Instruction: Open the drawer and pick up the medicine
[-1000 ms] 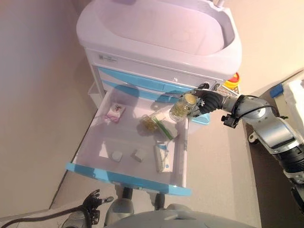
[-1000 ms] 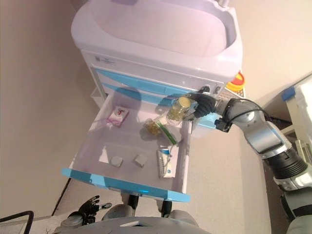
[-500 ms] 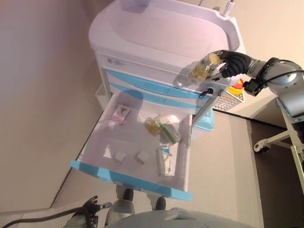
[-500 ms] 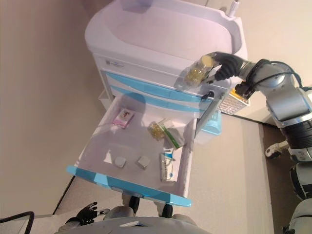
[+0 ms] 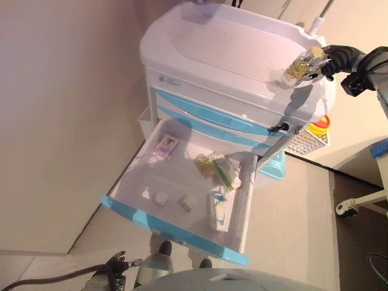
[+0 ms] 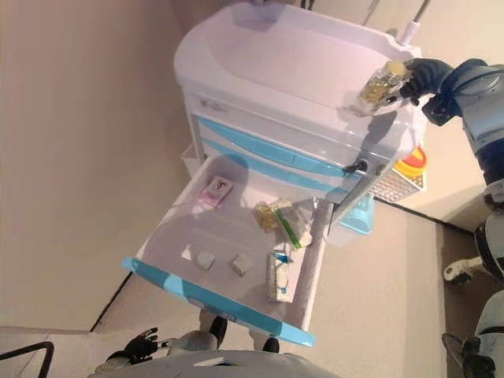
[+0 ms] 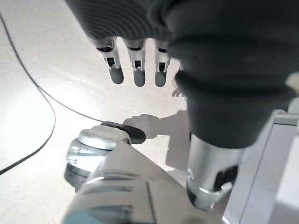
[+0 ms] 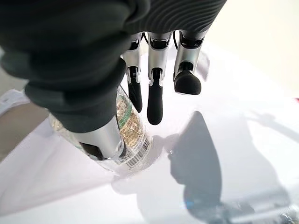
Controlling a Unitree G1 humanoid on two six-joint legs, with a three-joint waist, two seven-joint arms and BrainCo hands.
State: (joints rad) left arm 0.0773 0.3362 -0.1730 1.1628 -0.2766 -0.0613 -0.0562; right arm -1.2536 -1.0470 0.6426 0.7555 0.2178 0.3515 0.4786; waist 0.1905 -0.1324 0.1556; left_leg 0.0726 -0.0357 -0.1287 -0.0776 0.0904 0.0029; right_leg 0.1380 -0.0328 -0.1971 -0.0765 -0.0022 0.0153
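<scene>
My right hand (image 5: 339, 57) is shut on a clear medicine bottle (image 5: 301, 62) of yellow capsules. It holds the bottle over the right rim of the white cart top (image 5: 230, 48). In the right wrist view the bottle (image 8: 128, 126) sits between the thumb and the fingers (image 8: 154, 100), close above the white surface. The blue-fronted drawer (image 5: 170, 230) stands pulled out below. In it lie a pink box (image 5: 165, 145), a second small bottle (image 5: 206, 165), a green-striped packet (image 5: 224, 173), a white tube box (image 5: 216, 209) and two small white blocks (image 5: 160, 199). My left hand (image 7: 135, 70) hangs open near the floor.
A wall runs along the cart's left side. A yellow and red item (image 5: 319, 124) on a white mesh basket (image 5: 303, 140) and a light-blue bin (image 5: 276, 167) sit at the cart's right side. A white wheeled frame (image 5: 357, 203) stands at far right.
My right hand has lifted the bottle from over the open drawer up to the cart top's right rim. The whole view has also shifted. The left hand has stayed low.
</scene>
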